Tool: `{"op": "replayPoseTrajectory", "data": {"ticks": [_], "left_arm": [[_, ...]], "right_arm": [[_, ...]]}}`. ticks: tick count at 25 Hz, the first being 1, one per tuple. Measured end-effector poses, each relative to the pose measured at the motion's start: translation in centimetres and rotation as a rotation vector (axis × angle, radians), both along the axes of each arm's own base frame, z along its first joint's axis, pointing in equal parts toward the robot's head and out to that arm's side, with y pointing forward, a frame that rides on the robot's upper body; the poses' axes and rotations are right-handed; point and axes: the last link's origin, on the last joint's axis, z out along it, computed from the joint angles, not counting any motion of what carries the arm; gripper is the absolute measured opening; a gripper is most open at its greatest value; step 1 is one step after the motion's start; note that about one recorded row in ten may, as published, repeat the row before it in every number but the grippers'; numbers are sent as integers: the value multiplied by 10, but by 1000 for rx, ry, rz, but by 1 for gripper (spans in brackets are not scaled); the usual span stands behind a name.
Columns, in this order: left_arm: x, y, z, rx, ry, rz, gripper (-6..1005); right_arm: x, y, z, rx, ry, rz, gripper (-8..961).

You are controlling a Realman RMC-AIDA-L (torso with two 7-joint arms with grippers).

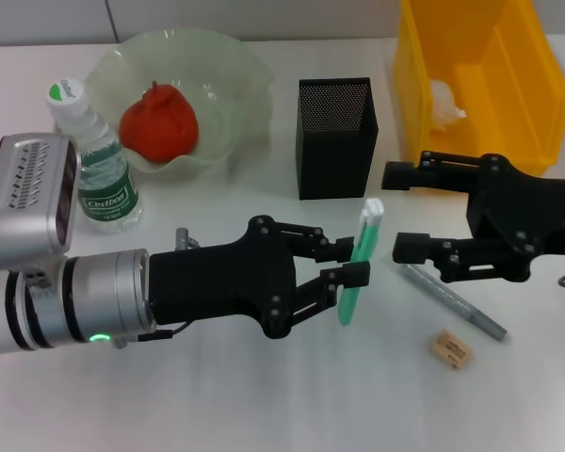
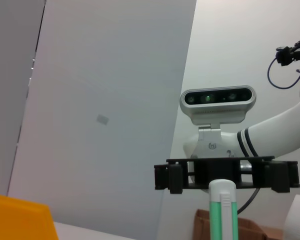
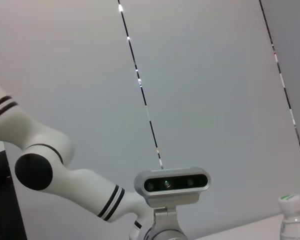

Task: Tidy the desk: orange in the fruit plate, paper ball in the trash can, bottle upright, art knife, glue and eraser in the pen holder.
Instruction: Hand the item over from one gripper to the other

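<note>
The left gripper [image 1: 350, 265] is clenched on the green glue [image 1: 360, 261] stick, held upright above mid-desk near the pen holder [image 1: 334, 137]. Light, stiff and smooth, the glue could slip, so a mid-body pinch suits. The right gripper [image 1: 407, 213] hangs spread above the knife [image 1: 453, 301].

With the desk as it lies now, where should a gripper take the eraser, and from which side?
Probably from straight above, closing across its two long sides. The eraser lies flat and slightly angled on the table, low but with bare surface around it, apart from the grey art knife. The right gripper is nearest.
</note>
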Motion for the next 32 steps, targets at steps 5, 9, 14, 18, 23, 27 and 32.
{"op": "replayPoseTrajectory", "data": {"ticks": [5,9,14,18,23,27,32], "left_arm": [[3,1,0,-3,-8,-5,189],[5,2,0,-4,-10,-10,189],[5,2,0,-4,-10,-9,189],[5,2,0,-4,-11,-9,188],[4,1,0,-4,-11,-7,201],[4,0,0,-6,-15,-9,215],[5,0,0,-11,-18,-14,232]], "right_arm": [[-4,6,-6,-2,-20,-9,718],[-6,7,-12,-12,-40,-6,700],[-8,7,-16,-18,-45,-3,678],[-9,7,-18,-22,-45,0,660],[-9,6,-18,-25,-44,-1,527],[-8,6,-18,-25,-44,-4,443],[-7,4,-19,-35,-48,0,400]]}}
